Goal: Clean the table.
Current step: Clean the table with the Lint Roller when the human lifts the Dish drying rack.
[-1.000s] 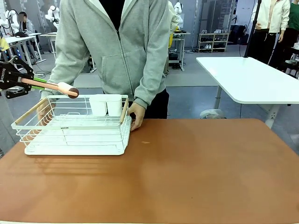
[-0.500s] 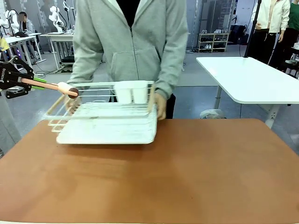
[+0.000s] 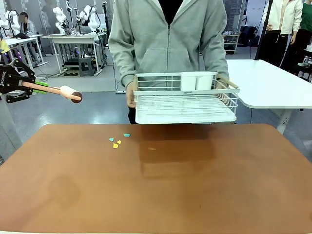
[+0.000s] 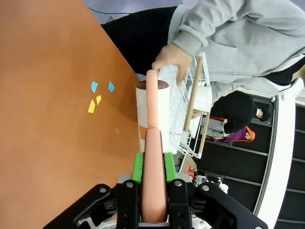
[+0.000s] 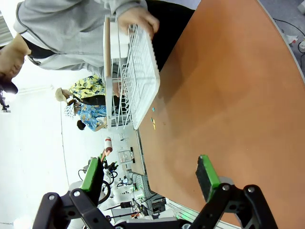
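The big, smooth, reddish-brown worktop (image 3: 204, 190) fills the near part of the scene. A few small blue and yellow paper bits (image 3: 117, 142) lie on it, on the far left part, close together. These look like the mess to clean.

The left tool (image 3: 20, 85) hangs in the air off the far left edge of the worktop. It is closed tight on the long pink handle of a lint roller (image 3: 66, 91) with a white roll at its end. The handle points to the right and tips down a little. The paper bits lie to the right of the roll and lower down, near it but not touching. So I think the roller has to go right and down to reach them.

The right tool (image 5: 148, 172) is spread wide and holds nothing. It is off past the right side of the worktop, well apart from the paper bits. The left tool is the nearer one.

A person in a grey hooded top holds a white wire dish rack (image 3: 185, 105) with wooden handles up in the air at the far edge. Both hands (image 3: 130, 95) grip its ends. The rack is to the right of the paper bits and does not cover them.
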